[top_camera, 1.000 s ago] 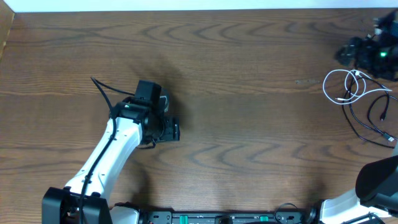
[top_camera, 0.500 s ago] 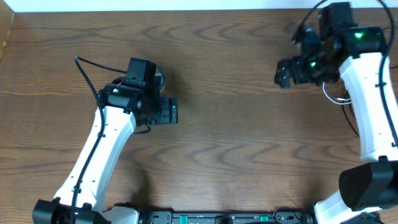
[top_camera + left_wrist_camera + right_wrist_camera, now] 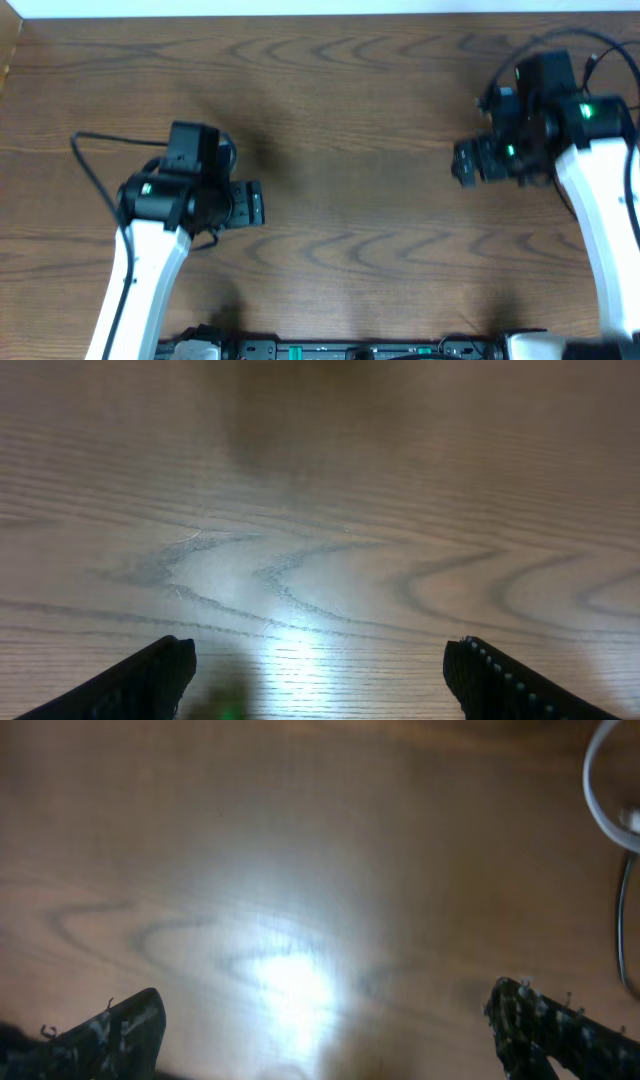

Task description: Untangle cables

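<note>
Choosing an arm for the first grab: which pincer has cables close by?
The right pincer: its wrist view shows a white cable loop and a dark cable at the right edge. The left pincer sees only tabletop.

The left arm [image 3: 140, 270] extends from 6 o'clock toward 12; the left pincer [image 3: 256, 203] points toward 3 o'clock, jaws wide apart, empty. The right arm [image 3: 605, 210] extends likewise; the right pincer [image 3: 463, 163] points toward 9 o'clock, jaws spread wide, empty.

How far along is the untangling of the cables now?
Done: nothing visible. The white cable and a dark cable lie close together near the right gripper, untouched. In hand: nothing; it and the left gripper are open and empty above the table. Left: all grasping and separating.
</note>
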